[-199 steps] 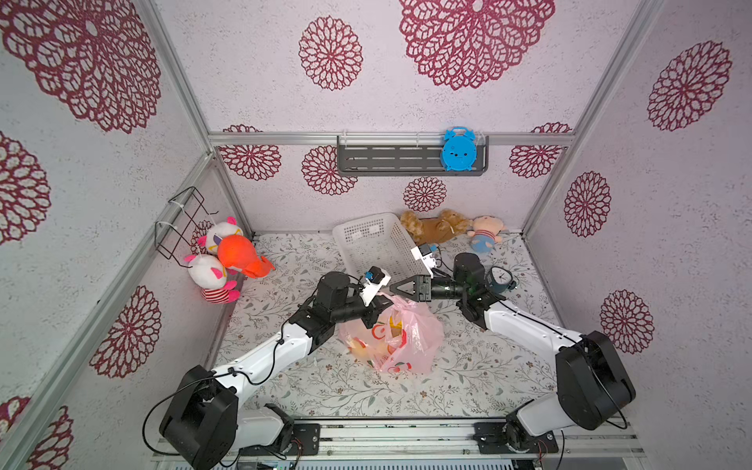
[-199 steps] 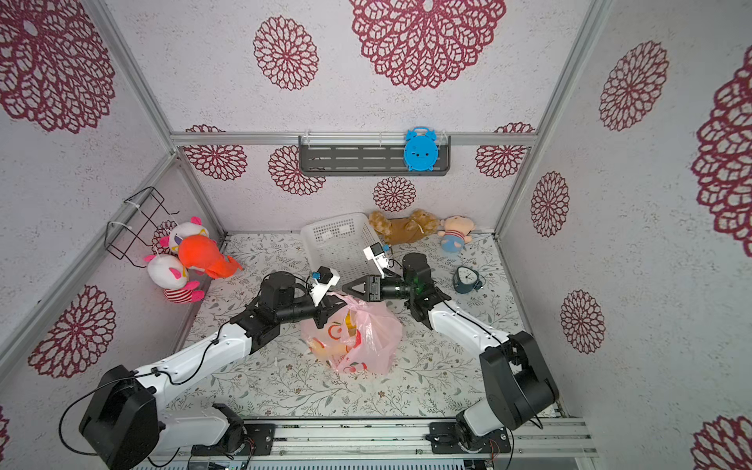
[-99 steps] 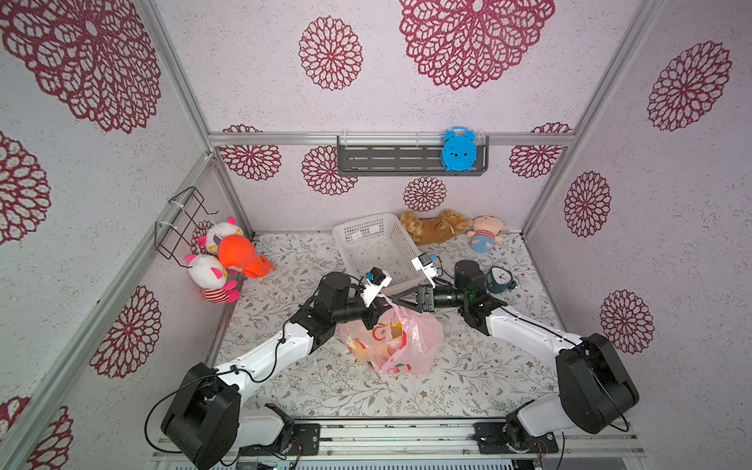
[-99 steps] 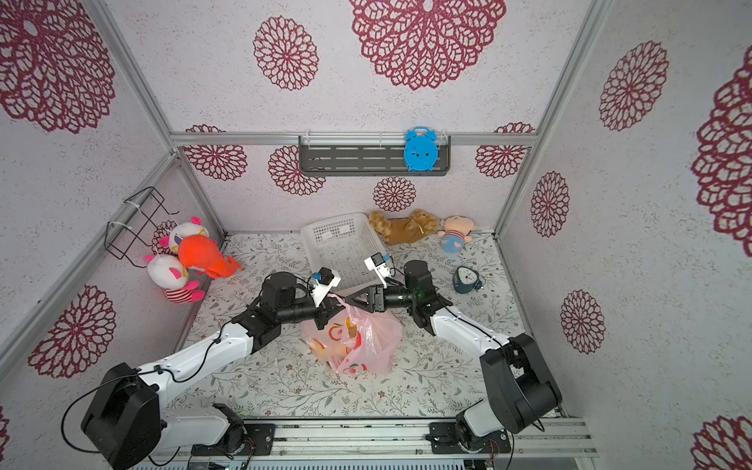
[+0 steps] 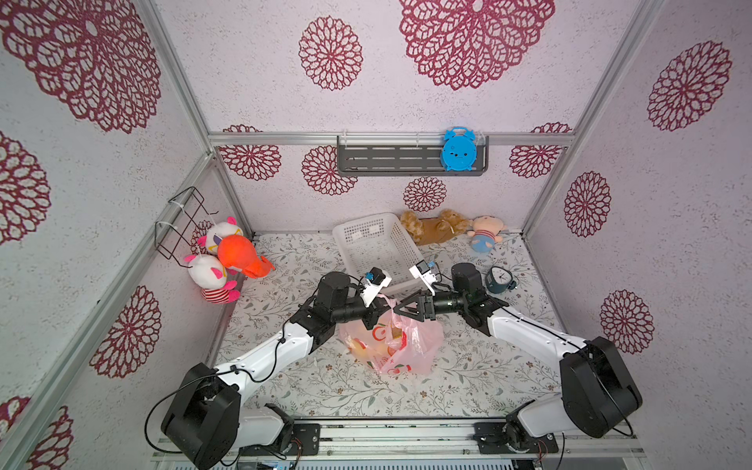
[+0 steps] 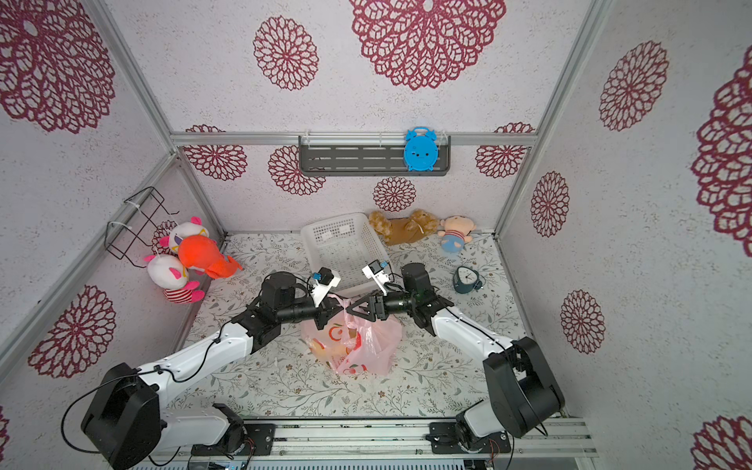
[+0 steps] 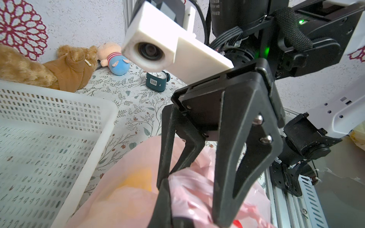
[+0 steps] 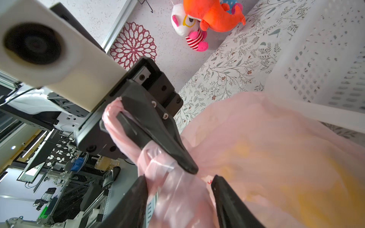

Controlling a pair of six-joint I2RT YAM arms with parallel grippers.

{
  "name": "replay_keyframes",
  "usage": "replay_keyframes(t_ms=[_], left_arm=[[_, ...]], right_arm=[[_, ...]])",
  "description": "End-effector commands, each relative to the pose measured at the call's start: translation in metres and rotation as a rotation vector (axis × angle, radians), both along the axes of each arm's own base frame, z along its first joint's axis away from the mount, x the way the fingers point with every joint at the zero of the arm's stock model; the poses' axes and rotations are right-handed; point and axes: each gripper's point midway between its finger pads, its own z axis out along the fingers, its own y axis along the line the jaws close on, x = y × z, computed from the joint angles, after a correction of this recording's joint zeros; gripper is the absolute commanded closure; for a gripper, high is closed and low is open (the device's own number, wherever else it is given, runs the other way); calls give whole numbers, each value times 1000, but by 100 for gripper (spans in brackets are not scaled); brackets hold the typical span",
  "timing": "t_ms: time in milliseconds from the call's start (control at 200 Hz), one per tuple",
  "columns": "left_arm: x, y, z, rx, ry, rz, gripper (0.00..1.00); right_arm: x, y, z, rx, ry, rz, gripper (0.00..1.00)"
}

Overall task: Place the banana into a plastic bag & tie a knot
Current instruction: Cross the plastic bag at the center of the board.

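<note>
Looking down on a thin translucent pink plastic bag (image 5: 411, 346) (image 6: 368, 350) printed with red-and-white fruit pictures, slumping on the leaf-patterned mat (image 5: 468, 378) just toward 6 o'clock from the middle. Glimpsing a blurred yellow shape (image 8: 296, 177) through its film, too soft to name.

Reaching in from 8 o'clock with the black left gripper (image 5: 377, 319) (image 6: 330, 316) (image 8: 185, 165), meeting the bag's top at its 12 o'clock end. Pinching a twisted pink handle strip (image 8: 113, 128) there with jaws pressed fully together, the strip running along the closed fingers (image 8: 158, 128) and bunching at their base.

Coming in from 3 o'clock with the black right gripper (image 5: 398, 311) (image 6: 350, 311) (image 8: 177, 189), tips pointing at the left gripper's tips and just beside them. Holding its jaws spread well apart and clamping nothing: straddling loose crinkled pink film, the film passing unsqueezed between the two fingers (image 8: 229, 199).

Failing to make out whether the strips are forming a knot, the spot being hidden behind both grippers in both top views.

Finding a white plastic mesh basket (image 5: 362, 224) (image 7: 106, 110) at 12 o'clock, its near rim just beside the bag. Noting a dark teal alarm clock (image 5: 499, 280) (image 7: 157, 82) at 2 o'clock, well apart from the bag. Passing over a brown plush bear (image 5: 431, 228) and a small plush doll with a blue body (image 5: 484, 236) at 1 o'clock along the back wall, an orange plush toy (image 5: 238, 252) between two white-and-pink plush toys (image 5: 205, 272) at 10 o'clock against the side wall, and a blue clock-shaped plaque (image 5: 459, 149) leaning on a grey slotted wall shelf (image 5: 386, 158) high at 12 o'clock.
</note>
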Motion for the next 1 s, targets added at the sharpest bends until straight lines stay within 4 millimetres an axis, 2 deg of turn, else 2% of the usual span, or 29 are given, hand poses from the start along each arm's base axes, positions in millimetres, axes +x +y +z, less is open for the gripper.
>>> replay_keyframes(t_ms=[0,325,345,405,540,660,765,995], left_arm=[[5,1,5,-17,-19,9,100],[5,1,3,-11,-9,6,100],[5,1,3,-11,-10,6,100],[5,1,3,-10,-9,6,100],[5,1,2,-9,-5,5,100],[5,2,2,-9,-4,5,100],[4,1,2,-8,-2,0,100],[4,0,1,-7,6,-8,100]], right_arm=[[-7,0,11,-19,-81,27,41],[-13,1,8,-98,-176,30,32],[-14,1,8,-103,-181,31,27],[-15,2,7,-116,-193,35,23],[-12,1,1,-163,-215,13,23],[-9,0,-2,-199,-238,2,28],[-8,0,-1,-214,-254,-5,38],[-5,2,-1,-242,-272,-9,51]])
